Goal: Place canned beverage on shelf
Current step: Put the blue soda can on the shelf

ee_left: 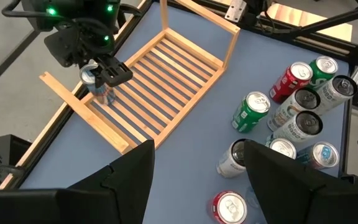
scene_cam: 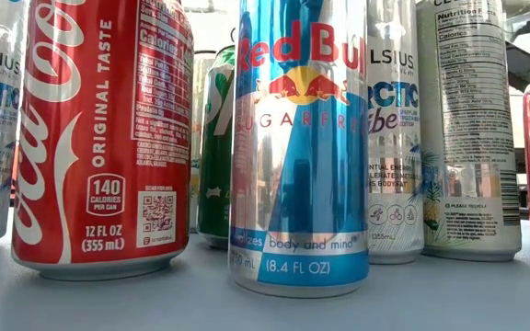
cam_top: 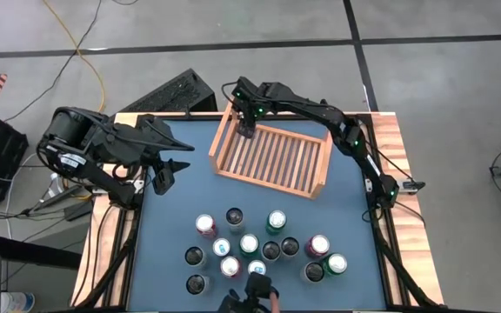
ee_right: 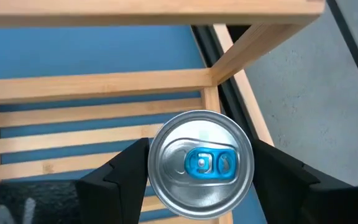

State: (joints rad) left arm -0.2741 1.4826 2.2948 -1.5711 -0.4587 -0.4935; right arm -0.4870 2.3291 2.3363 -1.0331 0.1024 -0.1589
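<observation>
The left gripper (cam_top: 178,165) hovers empty, fingers apart, beside the shelf (cam_top: 272,156). The right gripper (cam_top: 247,129) stands over the shelf's far corner, fingers on either side of a blue-tabbed can (ee_right: 201,165) upright on the slats; whether they grip it is unclear.

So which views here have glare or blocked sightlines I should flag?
Low view: the cans fill the frame and hide the shelf and both arms; window reflections streak the metal. Right wrist view: soft glare on the can top, dark fingers at its sides. High view: evenly lit, shelf partly hidden by the right arm.
</observation>
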